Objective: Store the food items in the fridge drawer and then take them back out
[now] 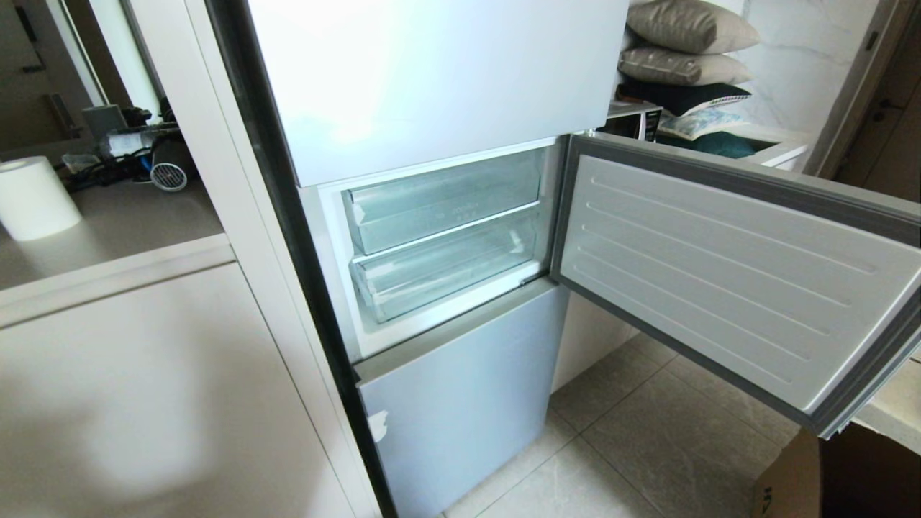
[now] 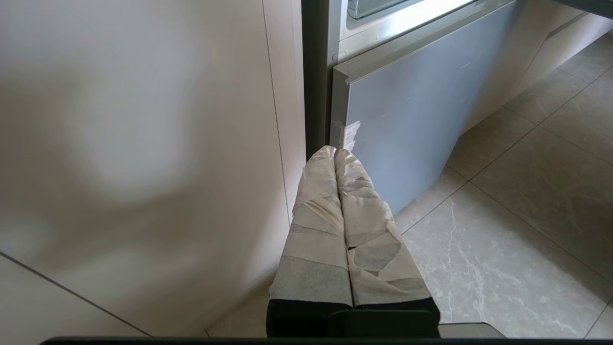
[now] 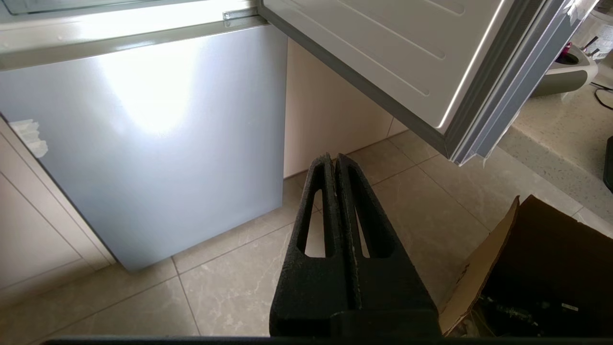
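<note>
From the head view, the middle fridge door [image 1: 719, 280] stands swung wide to your right, and two clear bins sit pushed in behind it: a similar drawer [image 1: 442, 205] above and the fridge drawer [image 1: 446, 273] below it. Neither arm shows here, and no food is anywhere in sight, so I judge the step in hand is getting that lower drawer pulled out. Aim for the top lip of its clear front wall, not the drawer above, and pull straight out along its runners.

In the left wrist view, the left gripper [image 2: 335, 152] has its tape-wrapped jaws pressed together on nothing, hanging low above the floor tiles [image 2: 517, 230], near the tape scrap [image 2: 351, 134] on the corner of the bottom door panel [image 2: 407, 115]. It is well below the drawer, so you would have to raise it and spread the jaws before reaching in.

In the right wrist view, the right gripper [image 3: 334, 158] is likewise clenched and empty, low over the tiles, with the open door's lower edge overhead and a cardboard box [image 3: 536, 268] beside it. Mind that door edge when you lift this arm.
</note>
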